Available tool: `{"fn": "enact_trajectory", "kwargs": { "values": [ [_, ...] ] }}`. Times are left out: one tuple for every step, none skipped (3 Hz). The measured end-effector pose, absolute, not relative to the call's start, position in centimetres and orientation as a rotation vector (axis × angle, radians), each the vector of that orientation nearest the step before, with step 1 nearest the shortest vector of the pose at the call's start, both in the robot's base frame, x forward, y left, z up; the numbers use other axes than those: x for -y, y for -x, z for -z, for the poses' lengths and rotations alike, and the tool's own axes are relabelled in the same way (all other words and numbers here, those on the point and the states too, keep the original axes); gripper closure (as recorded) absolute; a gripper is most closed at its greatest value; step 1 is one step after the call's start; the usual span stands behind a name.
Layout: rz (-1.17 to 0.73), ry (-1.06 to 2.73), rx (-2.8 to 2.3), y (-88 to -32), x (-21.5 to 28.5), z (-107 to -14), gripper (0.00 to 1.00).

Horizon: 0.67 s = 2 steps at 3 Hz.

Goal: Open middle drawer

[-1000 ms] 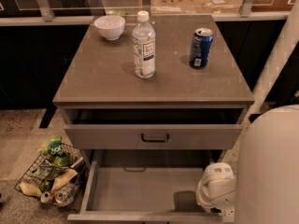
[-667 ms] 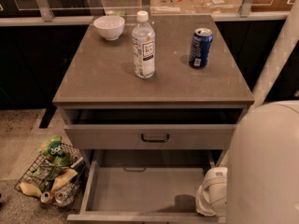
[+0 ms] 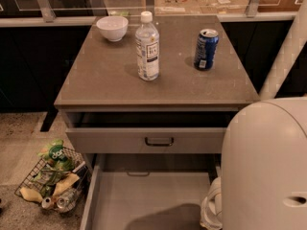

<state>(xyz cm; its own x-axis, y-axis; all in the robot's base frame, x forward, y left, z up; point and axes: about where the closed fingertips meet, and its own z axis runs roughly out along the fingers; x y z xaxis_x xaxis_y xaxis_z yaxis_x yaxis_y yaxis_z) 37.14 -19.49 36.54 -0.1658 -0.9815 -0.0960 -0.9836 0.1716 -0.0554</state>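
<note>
the wide, shallow grey middle drawer stands pulled far out of the grey flat-topped cabinet. the white gripper hangs at the cabinet's lower right; parted or closed, i cannot tell. the opening seems done; the next move is to back away cleanly.

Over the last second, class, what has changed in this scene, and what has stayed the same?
The arm's white casing swung left, filling more of the right side and hiding more of the hand, which dropped slightly lower by the open middle drawer's right edge. No grasp or release shows. That drawer slid further open; the bowl, bottle, can and basket stayed put.
</note>
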Motion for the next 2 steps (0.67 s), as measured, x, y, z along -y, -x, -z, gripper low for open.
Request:
{"fn": "enact_trajectory", "kwargs": {
  "values": [
    [-0.031,1.956,-2.318,-37.1,19.47,-36.5,0.83],
    [-0.032,1.957,-2.318,-37.06,19.44,-36.47,0.59]
  ]
}}
